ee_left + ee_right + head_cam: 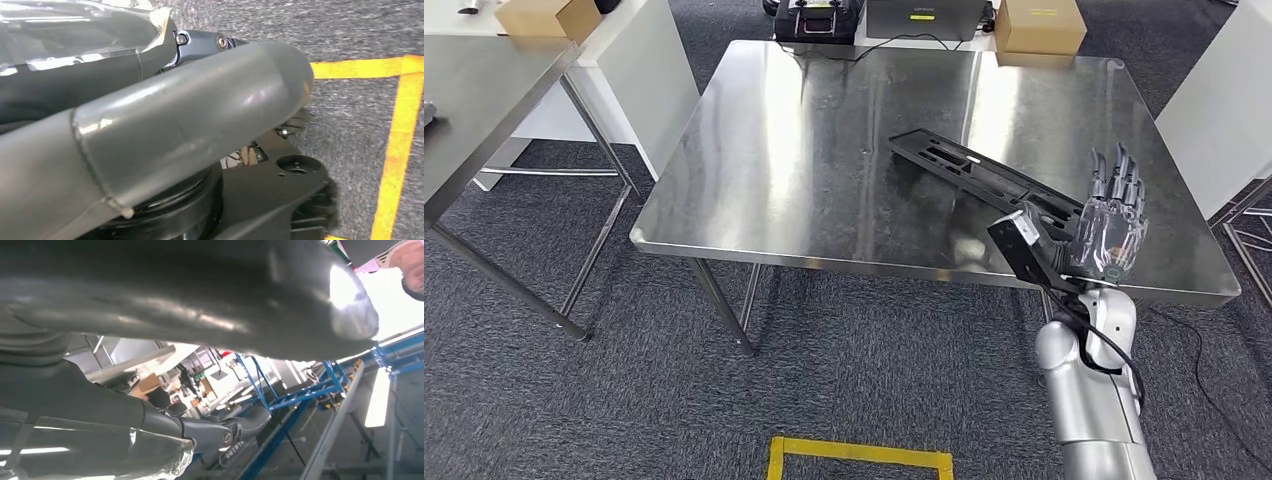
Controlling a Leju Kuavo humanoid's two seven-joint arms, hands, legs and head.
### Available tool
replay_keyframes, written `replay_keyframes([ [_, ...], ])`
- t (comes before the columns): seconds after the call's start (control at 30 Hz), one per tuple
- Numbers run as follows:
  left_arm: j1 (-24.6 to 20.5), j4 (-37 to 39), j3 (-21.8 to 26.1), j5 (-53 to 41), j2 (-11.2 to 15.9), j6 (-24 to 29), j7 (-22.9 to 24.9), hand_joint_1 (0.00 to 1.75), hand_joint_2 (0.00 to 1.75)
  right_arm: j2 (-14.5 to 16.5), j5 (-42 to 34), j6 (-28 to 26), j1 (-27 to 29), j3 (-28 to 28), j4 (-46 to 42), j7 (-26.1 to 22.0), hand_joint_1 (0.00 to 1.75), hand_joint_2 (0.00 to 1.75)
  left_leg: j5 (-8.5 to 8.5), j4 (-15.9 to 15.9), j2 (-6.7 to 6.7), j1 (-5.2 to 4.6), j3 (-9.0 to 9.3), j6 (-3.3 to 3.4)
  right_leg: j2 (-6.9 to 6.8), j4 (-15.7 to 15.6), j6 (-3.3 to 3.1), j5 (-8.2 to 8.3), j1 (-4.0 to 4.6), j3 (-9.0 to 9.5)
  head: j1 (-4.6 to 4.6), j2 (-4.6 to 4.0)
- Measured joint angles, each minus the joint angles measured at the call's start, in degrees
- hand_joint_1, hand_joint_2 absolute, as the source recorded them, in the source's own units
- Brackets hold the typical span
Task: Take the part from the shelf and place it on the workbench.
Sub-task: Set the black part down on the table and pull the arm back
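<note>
On the steel desk (pixel 804 150), the long black part (pixel 969 170) lies flat toward the near right edge, under the right hand (pixel 1109 215), whose fingers are spread and grip nothing. Best practice now, by judgement: lift straight clear without nudging the part.

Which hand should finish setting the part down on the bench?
Right. The right hand is over the bench's near edge beside the black part, whose far end lies on the steel. The left hand hangs low over the floor, away from the bench.
</note>
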Motion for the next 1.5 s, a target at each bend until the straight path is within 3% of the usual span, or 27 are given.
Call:
replay_keyframes([
  [0.03, 0.0, 0.0, 0.0, 0.1, 0.0, 0.0, 0.0, 0.0, 0.0, 0.0, 0.2, -0.1, 1.2, 0.0, -1.5, 0.0, 0.0, 0.0, 0.41, 0.3, 0.02, 0.33, 0.87, -0.28, -0.01, 0.0, 0.27, 0.44, -0.11, -0.56, 0.0, 0.0],
  [0.07, 0.0, 0.0, 0.1, 0.1, 0.1, 0.1, 0.0, 0.0, 0.0, -0.1, 0.4, -0.2, 2.3, 0.1, -2.9, -0.1, 0.0, 0.0, 1.63, -1.7, 0.03, 0.61, 2.83, -0.51, -0.01, 0.1, 0.58, 0.84, -0.27, -1.07, 0.01, 0.0],
  [0.13, -0.1, 0.0, 0.1, 0.1, 0.1, 0.1, -0.1, 0.0, 0.0, -0.1, 0.6, -0.4, 3.7, 0.1, -5.3, -0.1, 0.0, 0.0, 3.73, -9.7, -0.04, 1.04, 8.83, -0.94, 0.04, 0.3, 1.38, 1.56, -0.49, -1.93, -0.04, 0.0],
  [0.2, -0.3, 0.0, 0.3, 0.3, 0.1, 0.1, -0.2, 0.0, 0.0, -0.2, 0.7, -0.6, 4.7, 0.1, -7.3, -0.3, 0.0, 0.0, 4.02, -15.2, -0.49, 0.92, 12.53, -0.73, 0.11, 0.4, 2.37, 2.27, -0.47, -2.34, 0.06, 0.0],
  [0.23, -0.3, 0.0, 0.5, 0.5, 0.0, 0.2, -0.2, 0.0, 0.0, -0.3, 0.7, -1.0, 5.4, 0.3, -8.6, -0.6, 0.0, 0.0, 3.84, -16.1, -0.74, 0.63, 12.88, -0.4, 0.13, 0.3, 2.92, 2.66, -0.39, -2.43, 0.12, 0.0],
  [0.3, -0.3, 0.0, 0.8, 1.0, 0.0, 0.5, -0.5, 0.0, 0.0, -0.3, 0.6, -2.0, 8.3, 0.7, -12.1, -1.4, 0.0, 0.0, 4.61, -16.2, -0.84, 0.17, 12.15, 0.89, 0.11, 0.2, 3.97, 3.19, -0.49, -2.6, 0.22, 0.0],
  [0.33, -0.2, 0.0, 1.0, 1.3, 0.0, 0.6, -0.7, 0.0, 0.0, -0.4, 0.5, -2.6, 10.3, 1.0, -14.2, -1.7, 0.0, 0.0, 5.18, -16.3, -0.79, 0.04, 11.69, 1.67, 0.09, 0.7, 4.08, 2.52, -0.59, -3.09, 0.27, 0.0],
  [0.4, -0.2, 0.0, 1.3, 1.8, 0.0, 0.9, -1.0, 0.0, 0.0, -0.5, -0.1, -4.0, 14.6, 1.5, -18.5, -2.1, 0.0, 0.0, 6.52, -16.6, -0.62, -0.05, 10.43, 3.06, 0.11, 4.8, 3.39, -1.55, -0.69, -4.88, 0.46, 0.0],
  [0.47, -0.1, 0.0, 1.6, 2.1, -0.1, 1.1, -1.1, 0.0, 0.0, -0.5, -1.7, -5.4, 19.3, 1.7, -22.5, -2.4, 0.0, 0.0, 7.78, -16.5, -0.61, -0.46, 8.74, 3.65, 0.15, 12.4, 2.78, -6.56, -0.33, -6.96, 0.61, 0.0],
  [0.5, 0.0, 0.0, 1.7, 2.2, -0.2, 1.3, -1.0, 0.0, 0.0, -0.4, -3.0, -6.0, 21.6, 1.6, -24.3, -2.7, 0.0, 0.0, 8.41, -16.5, -0.58, -0.71, 7.86, 3.77, 0.17, 15.5, 2.86, -7.79, -0.11, -7.31, 0.62, 0.0],
  [0.53, 0.1, 0.0, 1.8, 2.4, -0.3, 1.5, -0.9, 0.0, 0.0, -0.2, -4.4, -6.3, 23.7, 1.4, -25.6, -3.1, 0.0, 0.0, 9.03, -16.4, -0.52, -0.98, 7.01, 3.87, 0.18, 16.9, 3.15, -7.89, 0.15, -6.82, 0.65, 0.0],
  [0.6, 0.2, 0.0, 2.0, 2.6, -0.5, 2.0, -0.6, 0.0, 0.0, 0.3, -7.6, -6.5, 27.0, 0.4, -26.9, -4.3, 0.0, 0.0, 10.18, -16.4, -0.39, -1.48, 5.58, 3.91, 0.18, 13.5, 3.52, -5.92, 0.74, -2.66, 0.66, 0.0],
  [0.67, 0.1, 0.0, 2.3, 2.8, -0.8, 2.3, -0.4, 0.0, 0.0, 1.1, -11.1, -6.5, 29.3, -1.2, -26.9, -6.3, 0.0, 0.0, 11.24, -16.3, -0.28, -1.81, 4.72, 3.69, 0.13, 4.7, 2.59, -5.37, 1.46, 3.85, 0.6, 0.0],
  [0.7, 0.1, 0.0, 2.4, 2.9, -0.9, 2.5, -0.3, 0.0, 0.0, 1.6, -12.7, -6.5, 30.1, -2.3, -26.5, -7.4, 0.0, 0.0, 11.74, -16.4, -0.19, -1.88, 4.58, 3.46, 0.09, 1.2, 1.92, -5.6, 1.76, 6.05, 0.55, 0.0],
  [0.77, 0.1, 0.0, 2.5, 3.1, -1.1, 2.9, -0.2, 0.0, 0.0, 2.5, -15.0, -6.6, 31.0, -4.6, -24.6, -8.7, 0.0, 0.0, 12.66, -16.6, 0.0, -1.81, 4.58, 2.83, 0.06, -1.6, 0.79, -5.73, 2.24, 7.28, 0.46, 0.0],
  [0.83, 0.1, 0.0, 2.6, 3.2, -1.1, 3.1, -0.1, 0.0, 0.0, 3.3, -16.2, -6.7, 31.8, -6.3, -22.2, -8.7, 0.0, 0.0, 12.51, -16.4, 0.01, -1.64, 4.04, 2.17, 0.02, -1.9, -0.18, -4.48, 1.68, 6.33, 0.56, 0.0],
  [0.9, 0.3, 0.0, 2.7, 3.5, -1.1, 3.3, 0.0, 0.0, 0.0, 4.1, -17.3, -6.7, 32.1, -7.6, -19.9, -8.6, 0.0, 0.0, 8.08, -13.0, -0.09, -1.36, 2.58, 1.37, -0.09, -2.2, -1.02, -2.78, 1.0, 4.86, 0.4, 0.0],
  [0.97, 0.3, 0.0, 2.8, 3.8, -1.2, 3.5, 0.0, 0.0, 0.0, 5.0, -19.6, -6.7, 32.0, -9.3, -16.1, -8.9, 0.0, 0.0, 2.02, -6.0, -0.09, -0.74, 0.91, 0.5, -0.18, -2.1, -1.16, -1.31, 1.0, 3.31, 0.16, 0.0],
  [1.0, 0.2, 0.0, 2.9, 4.0, -1.2, 3.7, 0.0, 0.0, 0.0, 5.5, -20.9, -6.7, 31.8, -10.6, -13.4, -9.7, 0.0, 0.0, 0.69, -2.6, -0.06, -0.41, 0.48, 0.09, -0.27, -2.0, -0.95, -0.64, 0.96, 2.56, 0.16, 0.0],
  [1.03, 0.2, 0.0, 3.0, 4.1, -1.2, 3.8, 0.0, 0.0, 0.0, 6.0, -22.2, -6.7, 31.6, -12.2, -10.8, -11.1, 0.0, 0.0, 0.8, -0.5, -0.03, -0.08, 0.71, -0.27, -0.39, -1.9, -0.68, 0.01, 0.9, 1.79, 0.17, 0.0],
  [1.1, 0.2, 0.0, 3.2, 4.2, -1.2, 3.9, 0.0, 0.0, 0.0, 7.1, -24.2, -6.7, 30.6, -15.9, -5.1, -14.4, 0.0, 0.0, 3.69, -2.3, 0.02, 0.57, 4.2, -0.83, -0.57, -1.4, -0.01, 1.14, 0.6, 0.11, 0.15, 0.0],
  [1.17, 0.1, 0.0, 3.3, 4.3, -1.4, 3.9, 0.0, 0.0, 0.0, 7.7, -26.7, -6.7, 28.3, -19.8, 2.1, -17.1, 0.0, 0.0, 4.56, -10.3, -0.13, 0.96, 10.49, -1.11, -0.55, -0.5, 0.79, 1.93, 0.43, -1.3, 0.07, 0.0],
  [1.23, -0.2, -0.1, 3.5, 4.5, -1.6, 4.0, 0.0, 0.0, 0.0, 7.9, -28.8, -6.7, 25.5, -24.7, 11.5, -19.7, 0.0, 0.0, 3.2, -15.9, -0.47, 0.73, 14.02, -0.62, -0.58, 0.0, 1.74, 2.64, 0.62, -1.99, 0.1, 0.0],
  [1.33, -0.1, -0.1, 3.8, 4.8, -1.8, 4.0, 0.0, 0.0, 0.0, 8.0, -29.4, -6.8, 23.5, -31.7, 22.8, -22.8, 0.0, 0.0, 4.07, -16.9, -0.47, -0.14, 12.96, 1.62, -0.66, -0.1, 3.17, 3.54, 0.46, -2.82, 0.28, 0.0],
  [1.4, 0.1, -0.1, 3.9, 4.9, -1.8, 4.2, -0.1, 0.0, 0.0, 8.2, -29.5, -6.7, 22.6, -34.6, 28.2, -22.6, 0.0, 0.0, 5.68, -17.2, -0.06, -0.22, 11.17, 3.01, -0.53, 2.6, 2.92, 0.39, 0.11, -4.41, 0.44, 0.0],
  [1.47, 0.1, -0.1, 4.0, 5.1, -1.9, 4.4, -0.1, 0.0, 0.0, 8.2, -29.8, -6.1, 21.2, -36.9, 34.2, -20.3, 0.0, 0.0, 7.19, -17.2, 0.27, -0.35, 9.25, 3.5, -0.35, 9.3, 2.28, -5.49, 0.07, -6.21, 0.72, 0.0],
  [1.5, 0.1, -0.1, 4.1, 5.2, -2.0, 4.6, -0.1, 0.0, 0.0, 8.2, -29.9, -5.1, 20.6, -37.9, 37.1, -18.5, 0.0, 0.0, 7.93, -17.2, 0.38, -0.47, 8.38, 3.51, -0.27, 13.0, 2.36, -7.4, 0.12, -6.71, 0.73, 0.0],
])
